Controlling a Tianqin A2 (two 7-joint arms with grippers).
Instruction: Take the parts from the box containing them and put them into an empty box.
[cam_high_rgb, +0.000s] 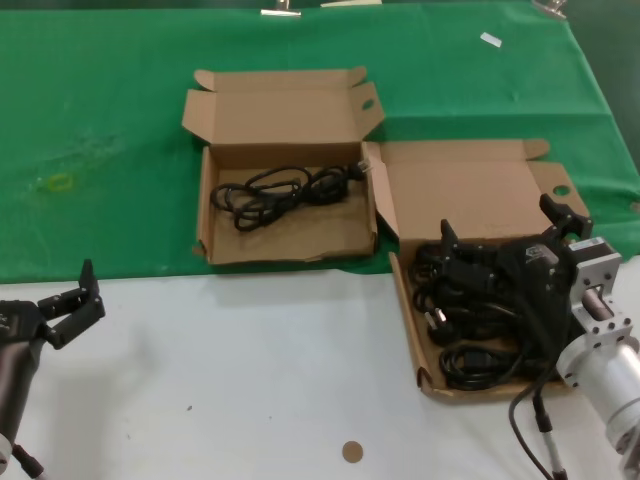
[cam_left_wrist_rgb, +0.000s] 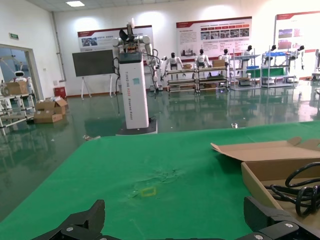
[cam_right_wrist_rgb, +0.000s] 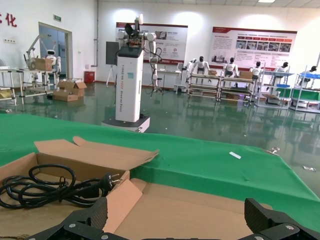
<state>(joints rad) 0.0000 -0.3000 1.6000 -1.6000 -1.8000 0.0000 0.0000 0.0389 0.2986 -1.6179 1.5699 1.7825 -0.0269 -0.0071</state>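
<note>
Right gripper (cam_high_rgb: 505, 235), fingers apart, is being held over the cable-filled box (cam_high_rgb: 412, 335); left gripper (cam_high_rgb: 88, 290) is being kept parked, fingers apart.

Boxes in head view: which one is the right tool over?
The box nearest the robot's right, piled with black cables. The right tool hangs open above it. The other box sits farther left, holding one cable.

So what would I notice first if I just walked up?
Probably the right gripper, open, right above a heap of black cables in the near box on the right. Behind it, a second box on the green cloth holds one cable.
</note>
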